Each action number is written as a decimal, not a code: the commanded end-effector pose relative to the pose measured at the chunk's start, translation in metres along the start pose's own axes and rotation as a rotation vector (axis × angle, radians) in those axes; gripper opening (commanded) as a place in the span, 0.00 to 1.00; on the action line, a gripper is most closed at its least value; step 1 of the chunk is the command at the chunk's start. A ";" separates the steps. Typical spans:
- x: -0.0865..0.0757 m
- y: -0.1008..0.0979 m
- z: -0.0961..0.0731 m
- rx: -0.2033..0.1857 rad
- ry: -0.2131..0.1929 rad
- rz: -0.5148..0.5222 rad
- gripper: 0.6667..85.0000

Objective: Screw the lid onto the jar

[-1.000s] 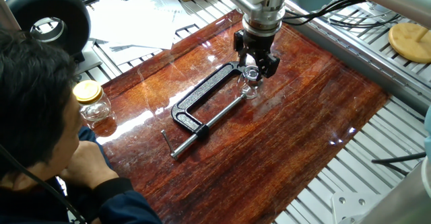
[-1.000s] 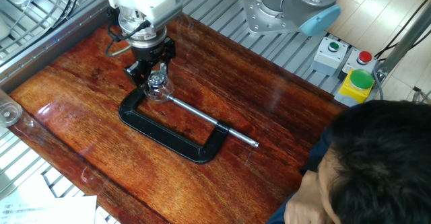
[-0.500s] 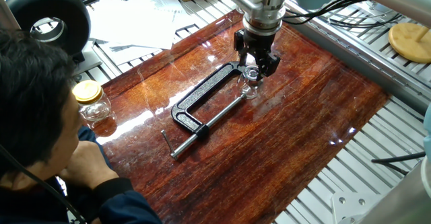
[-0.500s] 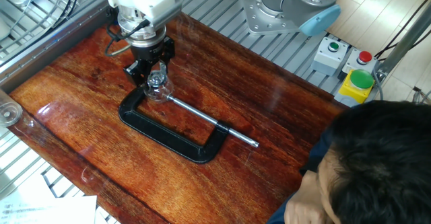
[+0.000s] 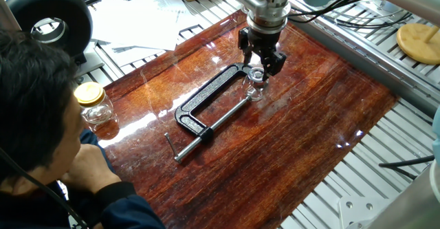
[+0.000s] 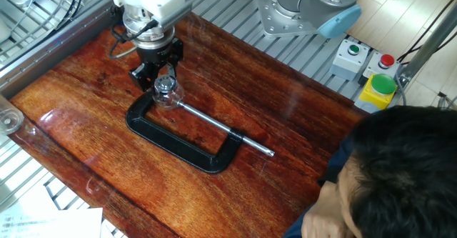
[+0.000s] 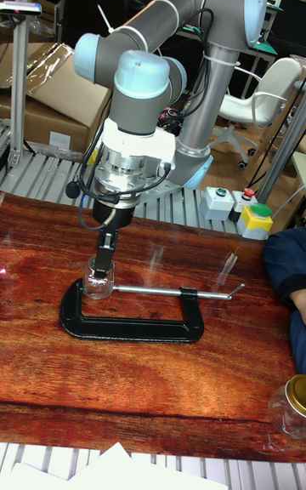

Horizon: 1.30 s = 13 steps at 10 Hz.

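**A slick little cap on a clamped glass jar**

The lid [image 6: 165,85] is a tiny silver cap, glinting, and it sits on the mouth of the jar [image 6: 167,97]. I judge it very light, hard and slippery: smooth, metallic-looking, with hardly any rim to pinch. The only sensible hold is across its edge, from two opposite sides, squeezed just enough to turn it without skidding.

The jar under it is small, clear glass, so stiff but breakable. It stands upright on the desk [image 5: 302,119], pinched in the mouth of a black C-clamp [image 5: 206,108] that lies flat on the wood, its screw rod pressing against the jar's side. That should keep the jar from spinning along with the cap, though too much sideways push could chip it.

The gripper [image 6: 159,72] comes straight down over the jar, its dark fingers [image 5: 274,62] standing either side of the lid. From where I stand, I cannot tell whether they are gripping the cap's rim or stand slightly off it; the shiny parts blur together.

Further out, a larger yellow-lidded jar [image 5: 93,105] stands well apart at the desk's edge, near a seated person [image 5: 41,139] watching.
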State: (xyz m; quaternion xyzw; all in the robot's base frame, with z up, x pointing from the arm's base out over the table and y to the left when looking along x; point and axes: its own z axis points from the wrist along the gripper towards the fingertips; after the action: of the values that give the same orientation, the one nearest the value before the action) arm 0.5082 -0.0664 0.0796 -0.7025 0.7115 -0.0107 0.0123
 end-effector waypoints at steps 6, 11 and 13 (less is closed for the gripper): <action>-0.004 0.004 0.007 0.000 -0.022 0.007 0.79; -0.004 0.008 0.012 -0.007 -0.027 0.018 0.79; -0.003 0.009 0.014 -0.008 -0.028 0.021 0.79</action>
State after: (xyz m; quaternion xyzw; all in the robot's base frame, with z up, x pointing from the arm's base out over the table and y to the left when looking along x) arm 0.5001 -0.0644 0.0670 -0.6992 0.7148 -0.0024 0.0146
